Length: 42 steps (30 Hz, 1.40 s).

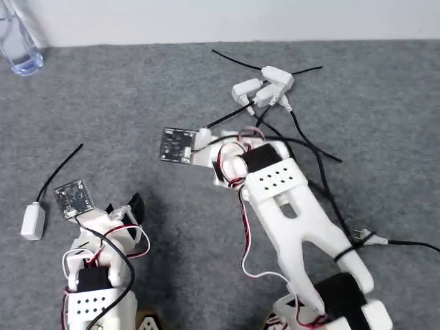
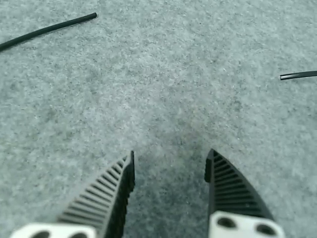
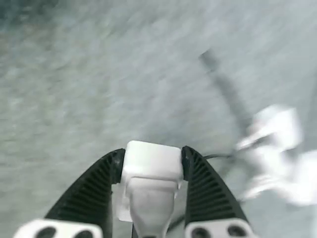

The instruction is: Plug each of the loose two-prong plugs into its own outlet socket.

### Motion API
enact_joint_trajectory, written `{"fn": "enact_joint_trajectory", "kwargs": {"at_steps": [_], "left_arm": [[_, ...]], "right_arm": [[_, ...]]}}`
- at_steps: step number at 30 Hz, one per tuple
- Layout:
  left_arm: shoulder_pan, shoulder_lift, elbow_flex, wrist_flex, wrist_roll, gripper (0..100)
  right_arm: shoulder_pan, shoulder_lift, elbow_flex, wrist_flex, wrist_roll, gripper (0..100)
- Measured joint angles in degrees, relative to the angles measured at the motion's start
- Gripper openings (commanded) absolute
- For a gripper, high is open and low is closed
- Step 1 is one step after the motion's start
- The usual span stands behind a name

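Fingers [image 2: 116, 193] of the left gripper [image 2: 171, 153] are standing apart over bare grey carpet [image 2: 163, 74], gripping nothing, well left of the white cluster of joined plug and socket blocks [image 1: 265, 86]. Farther left again from that cluster, a white rectangular plug block on a thin black cord [image 1: 32, 221] is lying loose.

Moving rightwards, I am watching the right gripper [image 3: 152, 152] clamping a white moulded plug body [image 3: 151, 166] between its ribbed black pads, near the cluster and a little left of it.

I am worrying about the black cables [image 1: 322, 180] trailing from the cluster past the right arm: they could be snagging and dragging the cluster while I am lining up. The held body could also be twisting in the pads and missing its slots.

I am reading no labels; no print is showing legibly.
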Motion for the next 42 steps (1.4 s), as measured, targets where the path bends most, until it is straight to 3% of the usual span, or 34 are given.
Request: {"fn": "enact_joint_trajectory", "kwargs": {"at_steps": [6, 15, 22, 28, 34, 42], "left_arm": [[0.0, 0.0, 0.0, 0.0, 0.0, 23], [0.0, 0.0, 0.0, 0.0, 0.0, 23], [0.0, 0.0, 0.0, 0.0, 0.0, 23], [0.0, 0.0, 0.0, 0.0, 0.0, 22], [0.0, 0.0, 0.0, 0.0, 0.0, 22], [0.0, 0.0, 0.0, 0.0, -0.3, 22]], "right_arm": [[0.9, -2.6, -3.7, -6.7, 12.3, 0.8], [2.8, -17.4, -5.2, -7.3, 13.5, 0.8], [11.1, -19.7, -5.2, -20.7, 12.4, 0.8], [16.8, -7.4, -5.2, -43.1, 9.3, 0.8], [16.9, 11.4, -7.0, -65.7, 9.1, 0.8], [20.7, 41.1, -25.8, -72.6, 7.6, 0.8]]}}
